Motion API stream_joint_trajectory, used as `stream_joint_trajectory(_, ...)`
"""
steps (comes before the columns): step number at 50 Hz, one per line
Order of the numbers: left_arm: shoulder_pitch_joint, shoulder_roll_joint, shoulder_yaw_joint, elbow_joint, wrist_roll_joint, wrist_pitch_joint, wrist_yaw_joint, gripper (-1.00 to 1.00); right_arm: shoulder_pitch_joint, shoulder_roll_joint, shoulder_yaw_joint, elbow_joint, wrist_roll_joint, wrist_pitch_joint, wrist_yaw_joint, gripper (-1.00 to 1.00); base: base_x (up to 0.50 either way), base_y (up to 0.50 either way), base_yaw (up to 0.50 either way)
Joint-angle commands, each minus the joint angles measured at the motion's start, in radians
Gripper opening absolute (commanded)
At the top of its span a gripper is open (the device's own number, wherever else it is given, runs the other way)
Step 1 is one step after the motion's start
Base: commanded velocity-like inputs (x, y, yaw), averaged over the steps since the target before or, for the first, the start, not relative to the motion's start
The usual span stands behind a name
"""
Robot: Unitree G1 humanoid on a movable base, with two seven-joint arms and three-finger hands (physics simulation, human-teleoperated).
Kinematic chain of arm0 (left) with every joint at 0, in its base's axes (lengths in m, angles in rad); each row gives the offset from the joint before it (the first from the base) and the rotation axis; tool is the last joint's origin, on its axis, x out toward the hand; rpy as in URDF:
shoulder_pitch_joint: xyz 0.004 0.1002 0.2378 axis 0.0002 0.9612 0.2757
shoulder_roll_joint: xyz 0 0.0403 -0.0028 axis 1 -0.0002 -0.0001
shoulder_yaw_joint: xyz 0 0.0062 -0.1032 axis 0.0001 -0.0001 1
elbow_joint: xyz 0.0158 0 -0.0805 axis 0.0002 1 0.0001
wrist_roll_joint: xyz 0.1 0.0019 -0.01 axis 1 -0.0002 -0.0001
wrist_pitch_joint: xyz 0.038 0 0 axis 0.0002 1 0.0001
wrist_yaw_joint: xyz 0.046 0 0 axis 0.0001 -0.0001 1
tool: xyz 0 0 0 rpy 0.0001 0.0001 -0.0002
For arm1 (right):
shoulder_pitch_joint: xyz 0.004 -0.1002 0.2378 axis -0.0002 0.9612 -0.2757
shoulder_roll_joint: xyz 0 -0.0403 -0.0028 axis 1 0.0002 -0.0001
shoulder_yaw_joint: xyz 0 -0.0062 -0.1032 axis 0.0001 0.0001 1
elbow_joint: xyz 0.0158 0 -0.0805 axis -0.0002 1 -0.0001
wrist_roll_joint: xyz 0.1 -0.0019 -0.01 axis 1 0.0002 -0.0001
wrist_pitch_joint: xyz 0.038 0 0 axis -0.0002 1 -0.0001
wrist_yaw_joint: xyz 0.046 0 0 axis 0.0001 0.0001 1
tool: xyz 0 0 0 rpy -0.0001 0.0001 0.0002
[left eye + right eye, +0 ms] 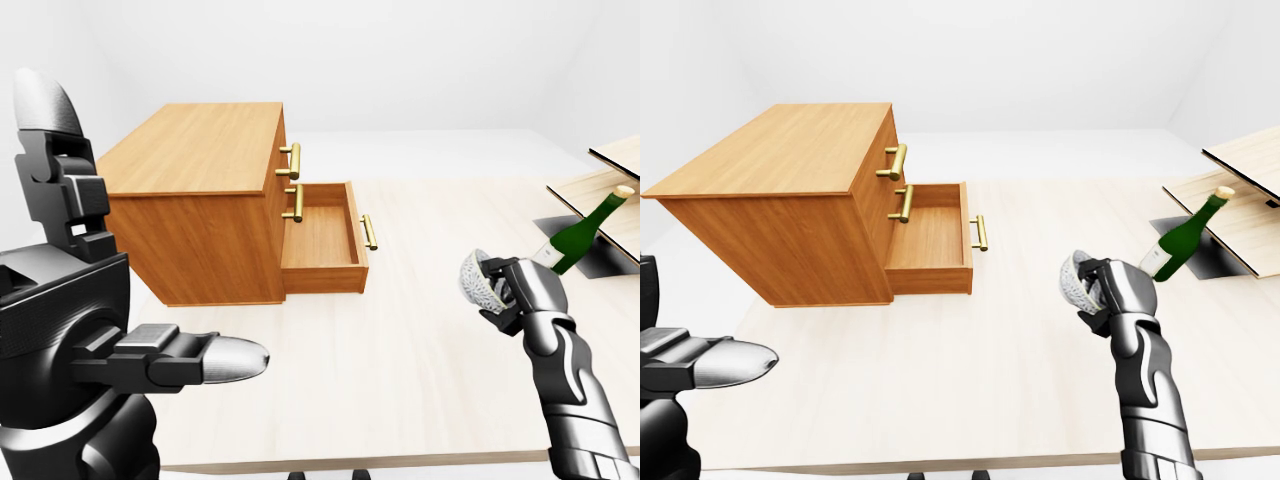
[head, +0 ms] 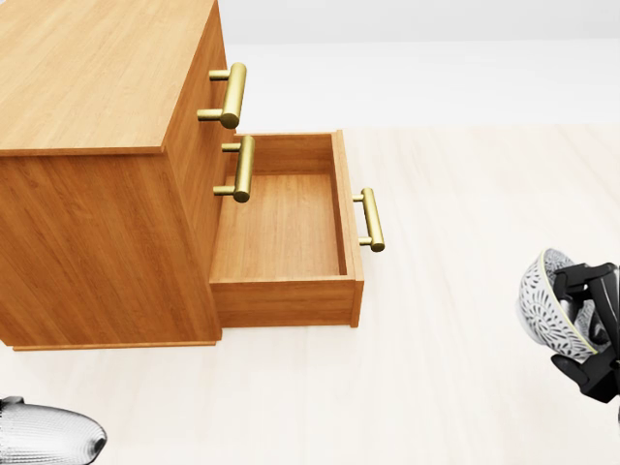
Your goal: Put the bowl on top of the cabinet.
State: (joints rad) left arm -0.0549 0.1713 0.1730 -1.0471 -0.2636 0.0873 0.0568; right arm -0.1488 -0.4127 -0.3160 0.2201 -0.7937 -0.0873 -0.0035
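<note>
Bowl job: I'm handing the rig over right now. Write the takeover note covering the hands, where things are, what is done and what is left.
Right hand: shut on the patterned bowl, which is tipped on its side, well right of the cabinet in the eye views.
Left hand: open, holding nothing, low at the left.
Cabinet: nothing on its top; bottom drawer pulled out, empty.
Done: bowl grasped.
Left: carry it leftward over the cabinet top, level it, set it down, release. The green bottle leans at the far right, likely out of the way.
</note>
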Motion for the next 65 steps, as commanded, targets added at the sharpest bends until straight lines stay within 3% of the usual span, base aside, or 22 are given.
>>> stream_joint_trajectory(1, 0.0, -0.012, -0.003, 0.0, 0.017, 0.0, -0.013, 1.0, -0.014, 0.013, -0.012, -0.109, 0.004, 0.0, 0.037, -1.0, 0.0, 0.0, 0.0)
stream_joint_trajectory(14, -0.004, 0.012, 0.005, 0.0, -0.018, 0.0, 0.012, 1.0, -0.109, 0.011, 0.03, -0.157, -0.016, 0.0, 0.103, -1.0, 0.0, 0.0, 0.0)
stream_joint_trajectory(33, -0.015, 0.056, 0.023, 0.0, -0.089, 0.0, 0.065, 1.0, -0.414, -0.038, 0.122, -0.095, -0.041, 0.0, 0.25, -1.0, 0.0, 0.0, 0.0)
stream_joint_trajectory(48, -0.014, 0.081, 0.03, 0.0, -0.125, 0.0, 0.091, 1.0, -0.6, -0.017, 0.178, -0.033, -0.09, 0.0, 0.314, -1.0, 0.0, 0.0, 0.0)
stream_joint_trajectory(65, -0.023, 0.165, 0.056, 0.0, -0.248, 0.0, 0.184, 1.0, -0.768, 0.035, 0.233, 0.083, -0.131, 0.0, 0.316, -1.0, 0.0, 0.0, 0.0)
